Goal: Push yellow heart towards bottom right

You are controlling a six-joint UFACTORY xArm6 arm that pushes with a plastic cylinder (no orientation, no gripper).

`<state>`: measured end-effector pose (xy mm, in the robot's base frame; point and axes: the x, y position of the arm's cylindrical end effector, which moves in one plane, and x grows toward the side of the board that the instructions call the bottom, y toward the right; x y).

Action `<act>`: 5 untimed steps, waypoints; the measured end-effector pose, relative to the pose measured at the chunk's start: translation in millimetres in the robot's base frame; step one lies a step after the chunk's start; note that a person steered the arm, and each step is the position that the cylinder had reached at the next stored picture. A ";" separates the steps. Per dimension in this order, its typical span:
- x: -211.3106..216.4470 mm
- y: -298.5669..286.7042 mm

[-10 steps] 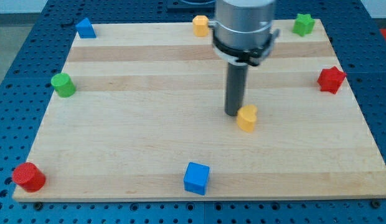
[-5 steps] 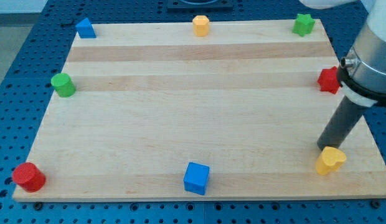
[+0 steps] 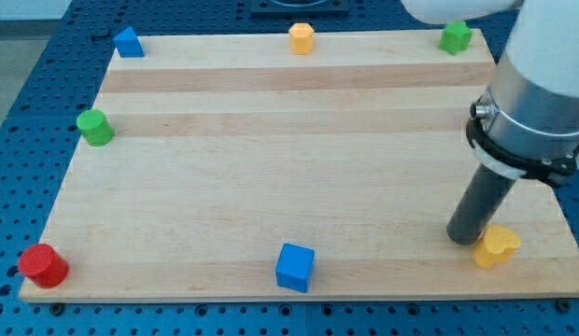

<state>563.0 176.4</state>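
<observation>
1. Yellow heart (image 3: 496,246) sits close to the board's (image 3: 271,187) bottom right corner, so you can judge the push nearly complete.
2. My tip (image 3: 463,239) rests just at the heart's left side, touching or nearly so; it stands there because a shove from the upper left drives the block down and to the right.
3. You have no claw to open or clench here: the arm ends in a plain rod, which grasps nothing.
4. Blue cube (image 3: 295,266) lies well apart along the bottom edge, clear of the path.
5. Mind the edge: little board remains beyond the heart.
</observation>
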 end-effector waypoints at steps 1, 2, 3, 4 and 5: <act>3.4 15.3; 5.6 31.0; 10.0 33.8; 15.3 35.8; 18.7 43.1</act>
<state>581.7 219.5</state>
